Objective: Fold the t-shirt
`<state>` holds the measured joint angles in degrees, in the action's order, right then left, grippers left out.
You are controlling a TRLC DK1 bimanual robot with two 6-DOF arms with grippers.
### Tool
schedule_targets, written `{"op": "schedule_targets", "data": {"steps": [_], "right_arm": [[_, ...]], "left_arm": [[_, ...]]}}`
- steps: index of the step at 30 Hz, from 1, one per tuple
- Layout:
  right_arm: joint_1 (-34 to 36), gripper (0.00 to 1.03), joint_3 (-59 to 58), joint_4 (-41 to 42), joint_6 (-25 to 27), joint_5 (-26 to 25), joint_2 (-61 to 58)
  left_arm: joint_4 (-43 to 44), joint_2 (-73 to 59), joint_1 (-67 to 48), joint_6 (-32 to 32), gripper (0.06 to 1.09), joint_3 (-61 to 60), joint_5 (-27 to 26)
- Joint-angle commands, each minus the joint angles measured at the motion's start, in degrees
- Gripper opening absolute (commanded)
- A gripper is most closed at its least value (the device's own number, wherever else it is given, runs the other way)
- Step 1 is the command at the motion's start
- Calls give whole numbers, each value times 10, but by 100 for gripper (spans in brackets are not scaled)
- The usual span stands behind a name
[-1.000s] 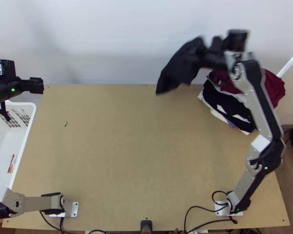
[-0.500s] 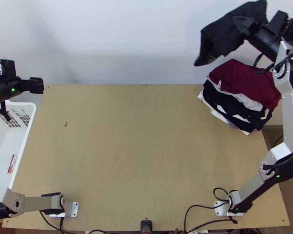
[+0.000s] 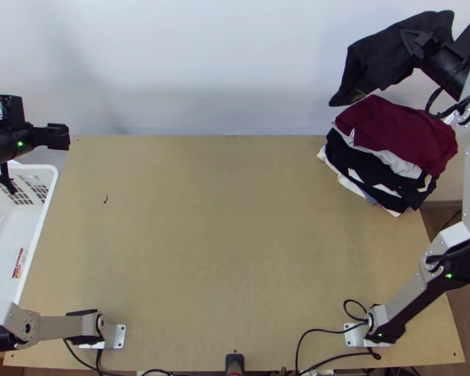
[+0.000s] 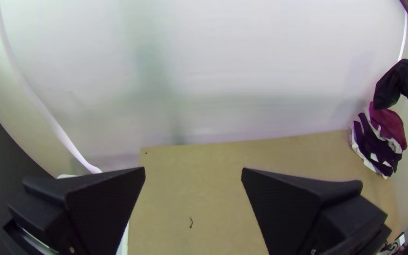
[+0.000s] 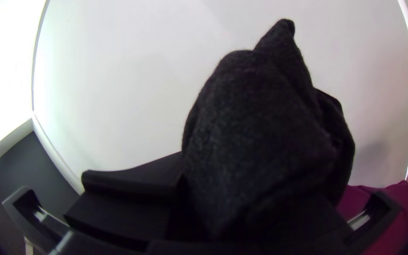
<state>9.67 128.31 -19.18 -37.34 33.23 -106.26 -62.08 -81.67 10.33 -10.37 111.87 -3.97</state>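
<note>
My right gripper (image 3: pixel 415 42) is shut on a black t-shirt (image 3: pixel 380 59), bunched and held up at the far right, its lower end hanging beside the pile's maroon top. In the right wrist view the black cloth (image 5: pixel 260 132) bulges over the right gripper (image 5: pixel 213 198) and covers one of its fingers. Above the white basket at the far left, my left gripper (image 3: pixel 49 126) is away from the cloth. Nothing lies between the parted fingers of the left gripper (image 4: pixel 193 171) in its wrist view.
A pile of folded clothes (image 3: pixel 366 164), with a maroon garment (image 3: pixel 398 133) on top, sits at the table's far right corner. A white basket (image 3: pixel 37 235) stands along the left edge. The wooden table (image 3: pixel 222 250) has a small dark strand (image 3: pixel 106 198) at its left.
My right gripper has swung right, carrying the black t-shirt from over the table's back edge to beside the pile's top, lately a little lower. The left arm has stayed still.
</note>
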Motion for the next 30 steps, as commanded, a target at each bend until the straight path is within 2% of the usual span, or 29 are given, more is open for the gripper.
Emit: {"op": "schedule_targets", "data": {"steps": [1,12,24,30], "right_arm": [[12,3,5,27,-6,13,-22],[33,3,14,11,-4,37,-69],[81,3,6,-119,107,24,-57],[111,3,-3,-161,138,19,-52]], "left_arm": [[2,12,-3,-8,105,18,2],[4,7,-3,-5,105,17,2],[5,5,-1,-5,105,10,2],[9,4,-6,-9,105,10,2]]}}
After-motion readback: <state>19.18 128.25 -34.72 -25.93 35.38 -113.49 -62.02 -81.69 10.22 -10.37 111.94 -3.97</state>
